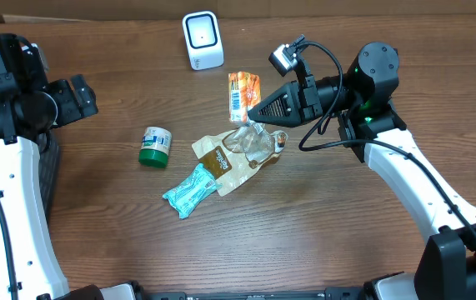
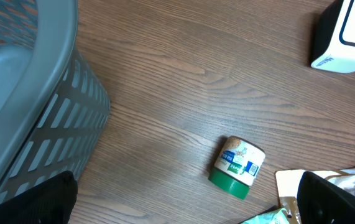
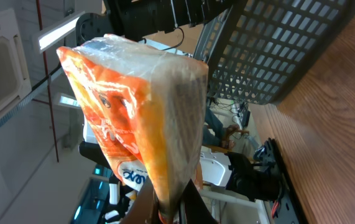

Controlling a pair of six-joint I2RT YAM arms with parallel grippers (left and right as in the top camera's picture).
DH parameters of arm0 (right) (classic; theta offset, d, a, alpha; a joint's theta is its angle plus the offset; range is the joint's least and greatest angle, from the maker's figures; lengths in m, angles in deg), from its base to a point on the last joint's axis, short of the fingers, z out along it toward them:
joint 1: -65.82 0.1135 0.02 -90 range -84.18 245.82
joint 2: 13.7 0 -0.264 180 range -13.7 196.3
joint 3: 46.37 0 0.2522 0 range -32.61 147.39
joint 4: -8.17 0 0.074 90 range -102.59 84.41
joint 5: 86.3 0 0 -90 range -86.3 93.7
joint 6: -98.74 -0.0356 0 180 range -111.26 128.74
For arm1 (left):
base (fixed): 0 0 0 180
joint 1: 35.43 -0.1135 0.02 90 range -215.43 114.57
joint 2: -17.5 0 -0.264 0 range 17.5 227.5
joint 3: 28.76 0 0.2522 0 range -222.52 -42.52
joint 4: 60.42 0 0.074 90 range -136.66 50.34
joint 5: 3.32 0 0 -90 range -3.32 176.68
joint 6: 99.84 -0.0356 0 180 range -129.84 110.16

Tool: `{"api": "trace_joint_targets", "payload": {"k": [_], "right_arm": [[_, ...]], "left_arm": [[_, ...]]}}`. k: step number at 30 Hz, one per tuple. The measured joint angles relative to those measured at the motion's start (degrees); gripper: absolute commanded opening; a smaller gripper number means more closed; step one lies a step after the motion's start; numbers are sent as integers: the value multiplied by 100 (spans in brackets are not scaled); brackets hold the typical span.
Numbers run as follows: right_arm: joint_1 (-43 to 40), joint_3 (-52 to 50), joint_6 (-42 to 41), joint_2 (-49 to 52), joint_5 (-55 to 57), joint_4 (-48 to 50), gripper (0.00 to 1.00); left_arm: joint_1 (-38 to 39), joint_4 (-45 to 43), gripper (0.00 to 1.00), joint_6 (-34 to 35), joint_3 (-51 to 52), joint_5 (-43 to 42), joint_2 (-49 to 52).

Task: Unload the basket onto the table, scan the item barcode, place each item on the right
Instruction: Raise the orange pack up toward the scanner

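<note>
The right end effector (image 1: 253, 115) is pressed together on one edge of the orange packet (image 1: 243, 96) and holds it up, near the white scanner (image 1: 202, 39). The left end effector (image 1: 87, 96) is spread wide and grips nothing, beside the grey basket (image 2: 28, 93). A green jar (image 1: 155, 146) lies on the tabletop (image 1: 321, 208).

Objects counted in view were one white scanner (image 1: 202, 39), one orange packet (image 1: 243, 96), one green-lidded jar (image 1: 155, 146), one brown pouch (image 1: 217, 157), one clear bag (image 1: 253, 143), one teal packet (image 1: 189, 191) and one grey basket (image 2: 28, 74). Two grippers were present, the left gripper (image 1: 87, 97) and the right gripper (image 1: 253, 115).
</note>
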State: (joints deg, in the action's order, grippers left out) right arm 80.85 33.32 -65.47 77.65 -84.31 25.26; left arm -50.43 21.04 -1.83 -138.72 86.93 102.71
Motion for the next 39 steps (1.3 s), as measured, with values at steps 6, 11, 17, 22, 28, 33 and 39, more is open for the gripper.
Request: {"api": "trace_joint_targets", "payload": {"k": [6,11,17,22,28,33,39], "right_arm": [[0,0,52,0,-2,0,4],[0,0,76,0,0,-2,4],[0,0,144,0,0,0,4],[4,0,232,0,-2,-4,4],[142,0,610,13,-4,-424,4],[361,0,866,223,-2,-560,4],[503,0,999,776,-2,-599,4]], "left_arm": [[0,0,100,0,0,0,0],[0,0,100,0,0,0,0],[0,0,99,0,0,0,0],[0,0,99,0,0,0,0],[0,0,100,0,0,0,0],[0,0,99,-2,0,0,0],[0,0,100,0,0,0,0]]}}
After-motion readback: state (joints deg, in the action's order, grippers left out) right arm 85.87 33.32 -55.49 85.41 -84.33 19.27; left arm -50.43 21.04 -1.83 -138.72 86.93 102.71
